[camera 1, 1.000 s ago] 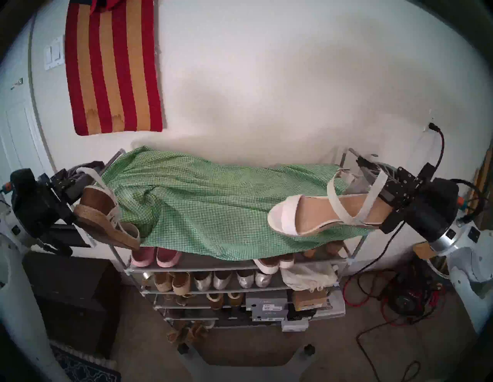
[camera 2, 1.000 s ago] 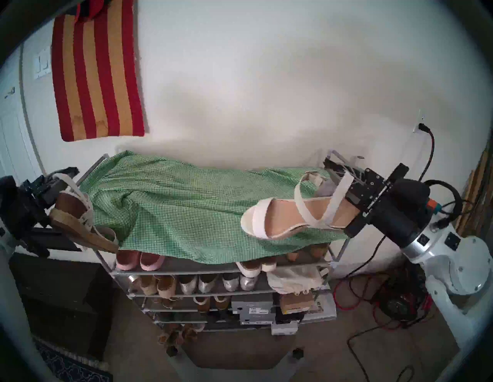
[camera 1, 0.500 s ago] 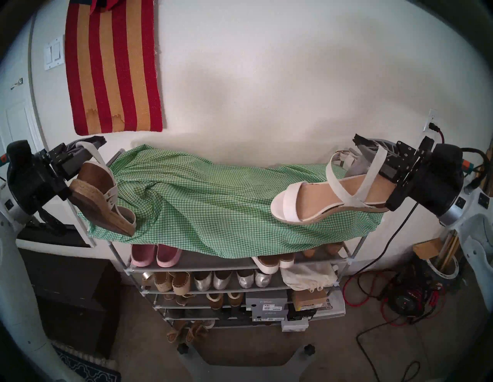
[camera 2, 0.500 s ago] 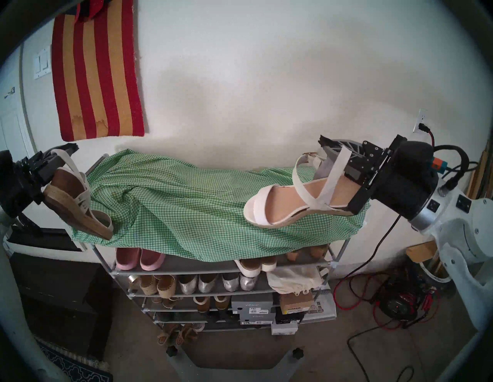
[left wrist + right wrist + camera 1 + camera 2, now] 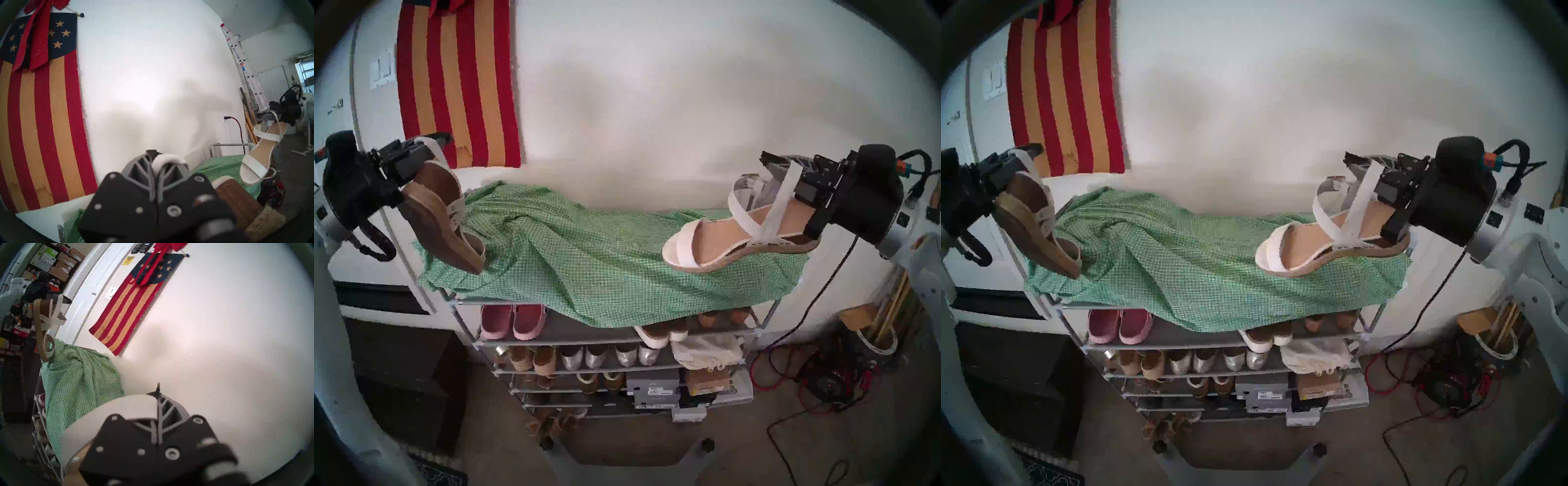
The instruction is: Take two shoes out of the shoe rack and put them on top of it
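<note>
Sandals (image 5: 714,237) at three o'clock and (image 5: 444,217) at nine have risen clear above the cloth-draped shoe rack (image 5: 612,261), each strap clamped in the right gripper (image 5: 772,163) and left gripper (image 5: 439,139).

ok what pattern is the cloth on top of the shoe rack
Green and white gingham check; the cloth shows best in the head stereo left view.

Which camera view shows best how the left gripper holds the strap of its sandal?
The left wrist view: the left gripper has its grey fingers shut on the white strap of the left sandal, close up. Both head views show this grip small, at the picture's edge. The right wrist view shows it far off.
</note>
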Controlling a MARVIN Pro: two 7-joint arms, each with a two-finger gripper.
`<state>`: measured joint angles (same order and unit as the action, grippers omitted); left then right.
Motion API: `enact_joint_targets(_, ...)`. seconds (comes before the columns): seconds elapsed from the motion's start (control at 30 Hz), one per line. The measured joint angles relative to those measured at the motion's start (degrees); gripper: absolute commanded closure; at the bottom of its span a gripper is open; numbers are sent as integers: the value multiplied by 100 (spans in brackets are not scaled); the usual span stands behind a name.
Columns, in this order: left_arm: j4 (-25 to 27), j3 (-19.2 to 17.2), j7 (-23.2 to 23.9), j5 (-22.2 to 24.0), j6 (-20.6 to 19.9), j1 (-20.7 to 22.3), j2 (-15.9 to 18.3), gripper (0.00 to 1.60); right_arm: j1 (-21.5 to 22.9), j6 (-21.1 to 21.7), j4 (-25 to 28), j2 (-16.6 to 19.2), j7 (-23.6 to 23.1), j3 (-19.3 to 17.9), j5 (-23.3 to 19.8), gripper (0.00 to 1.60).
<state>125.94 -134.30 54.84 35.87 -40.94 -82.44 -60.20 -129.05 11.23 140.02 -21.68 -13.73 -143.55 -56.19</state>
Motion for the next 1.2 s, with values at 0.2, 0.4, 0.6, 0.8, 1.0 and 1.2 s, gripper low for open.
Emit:
enact_joint_targets(0.2,-182,218,-241,201,-253,355,374,160,116,378,1,214,203,-61,-294,160)
enact_joint_targets(0.4,-369,381,-436,410,-461,689,736,160,204,627,1,401,377,-95,-493,160)
enact_joint_targets(0.6,-575,549,-716,625,-552,1076,1149,160,281,782,2,620,525,-100,-655,160)
enact_joint_targets(0.8,-816,838,-1029,800,-527,1426,1508,160,332,862,2,806,637,-98,-777,160)
enact_joint_targets(1.0,-1152,1442,-1509,933,-358,1855,1823,160,402,892,2,1052,791,-96,-908,160)
enact_joint_targets(1.2,-1317,1979,-1833,968,-248,2177,1877,160,485,881,-55,1205,889,-113,-974,160)
